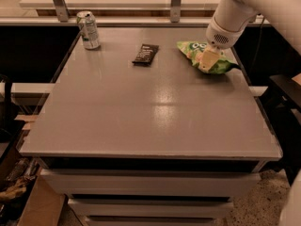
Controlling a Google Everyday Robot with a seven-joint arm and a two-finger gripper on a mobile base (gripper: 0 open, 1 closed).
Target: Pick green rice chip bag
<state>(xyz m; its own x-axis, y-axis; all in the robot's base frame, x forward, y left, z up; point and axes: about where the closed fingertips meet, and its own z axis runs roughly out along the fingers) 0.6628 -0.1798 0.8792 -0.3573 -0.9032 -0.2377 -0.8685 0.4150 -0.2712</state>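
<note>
The robot's pale two-finger gripper sits at the end of a thick white arm that reaches in from the upper right. It is down on the light-green crinkly plastic rice chip bag, over the pouch's middle. The bag is bunched up at the far right of the grey tabletop surface, with its right tip close to that side's edge. The gripper is closing on the bag.

The main risk is probably a weak hold. The film looks slick and puffy, so a grasp taken from above may catch only a loose fold. The pouch could then slide free as the arm rises, or hang from one corner and swing.

A second risk comes from the bag's position. If the gripper pushes sideways instead of pinching, the light pouch could skid toward the nearby right edge and drop off the surface.

Pressing down too hard to secure the grasp would likely crush the chips. It could also drive the gripper into the surface under the thin bag.

The small black bar wrapper lies well apart to the left. The green-and-white drink can stands at the far left corner. Neither seems likely to be disturbed by a straight lift.
</note>
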